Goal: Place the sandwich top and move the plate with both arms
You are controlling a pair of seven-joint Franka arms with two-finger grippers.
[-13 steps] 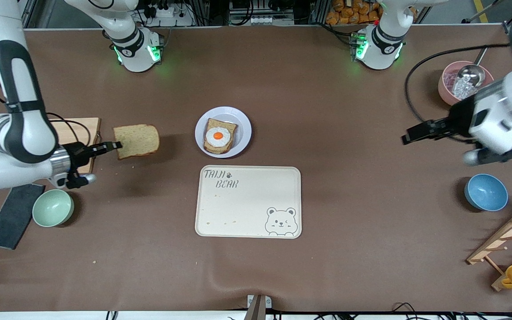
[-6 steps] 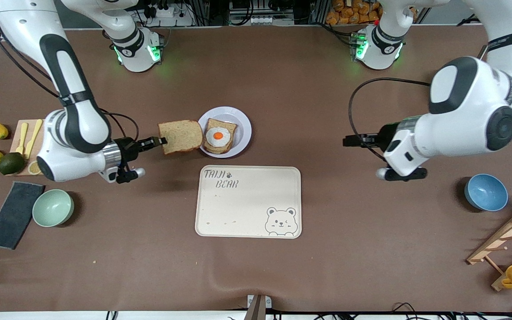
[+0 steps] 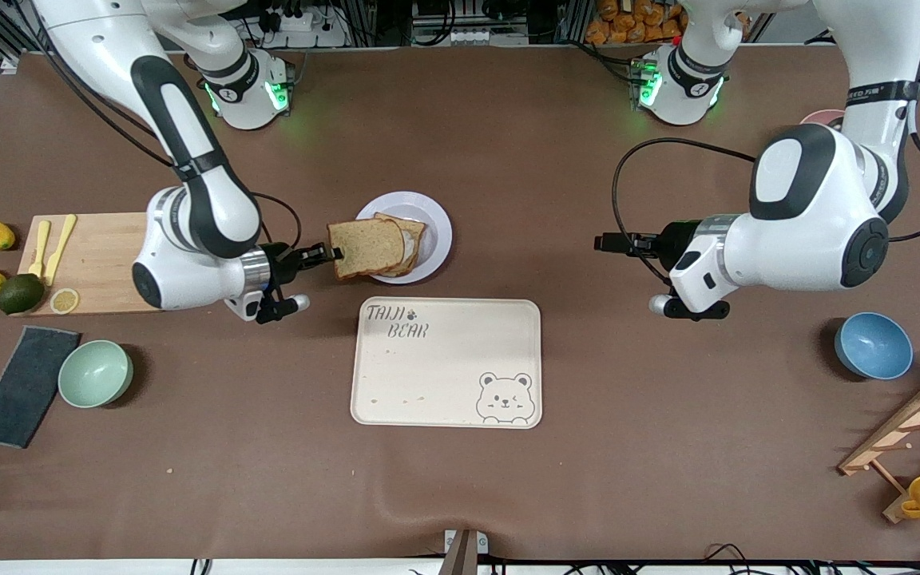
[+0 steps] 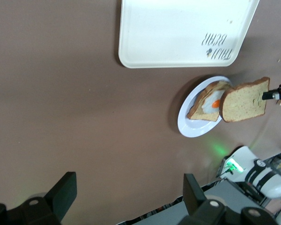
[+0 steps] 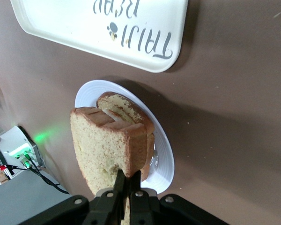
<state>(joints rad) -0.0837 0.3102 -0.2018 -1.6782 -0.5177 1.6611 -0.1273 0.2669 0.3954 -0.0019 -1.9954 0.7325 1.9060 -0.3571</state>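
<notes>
Lowest in the front view, at the centre, a cream tray (image 3: pixel 446 363) with a bear drawing lies empty. Just above it sits the small round plate (image 3: pixel 438 224), holding a bread slice with a fried egg (image 4: pixel 207 102). The bare slice of bread (image 3: pixel 366 247) that forms the sandwich top now hangs over the plate edge toward the right arm's end of the table, half covering the egg slice; half a second ago it was just beside the plate, and a second ago well away, near the cutting board (image 3: pixel 97 251) at the frame's left. The right gripper (image 3: pixel 331 255) has its fingers pinched tight on the slice's crust edge, and the right wrist view shows the slice tilted, not yet lying flat. The left gripper (image 3: pixel 605 242) hovers over bare table at centre right, having swung in from the frame's right edge; its fingers stand wide apart and hold nothing. Judging by this, the topping step is nearly done: the slice needs a little more travel, levelling and release, and the left arm looks staged for the shared plate carry. At the top edge, both arm bases glow green.
</notes>
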